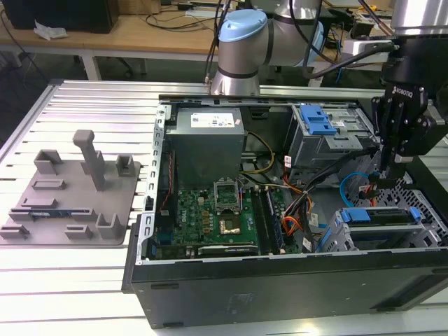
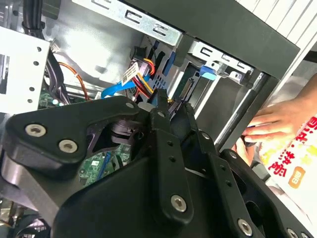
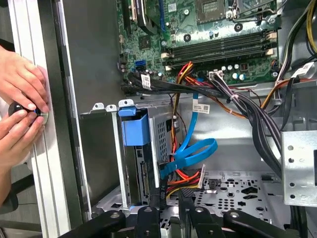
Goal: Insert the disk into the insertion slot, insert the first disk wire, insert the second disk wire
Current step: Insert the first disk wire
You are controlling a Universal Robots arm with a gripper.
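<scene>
Nearest the lens in the second wrist view, the gripper (image 2: 171,101) is looming as a black linkage, reaching down into the open computer case (image 1: 231,297); whether it is open or closed on anything cannot be told. Just beyond its tip the disk (image 3: 143,173) is sitting inside the insertion slot (image 3: 161,131), its blue carrier (image 3: 134,131) showing at the bay's mouth. In the exterior view the disk (image 1: 381,217) is lying in the slot at the case's near corner on the exterior view's right, with the gripper (image 1: 389,175) hanging right above its far end. A flat blue cable (image 3: 193,148) is looping beside the slot, next to a bundle of red, yellow and orange wires (image 3: 181,176). Farther out, the motherboard (image 1: 217,217) is lying across the case floor, the grey power supply (image 1: 206,136) is standing behind it, and a second cage with a blue latch (image 1: 318,126) is sitting near the back. Outside the case wall, a person's hands (image 3: 20,84) are resting on the slotted aluminium table (image 1: 70,294), pinching a small dark round object. A grey fixture plate (image 1: 70,189) is lying on the table well apart, on the exterior view's left
</scene>
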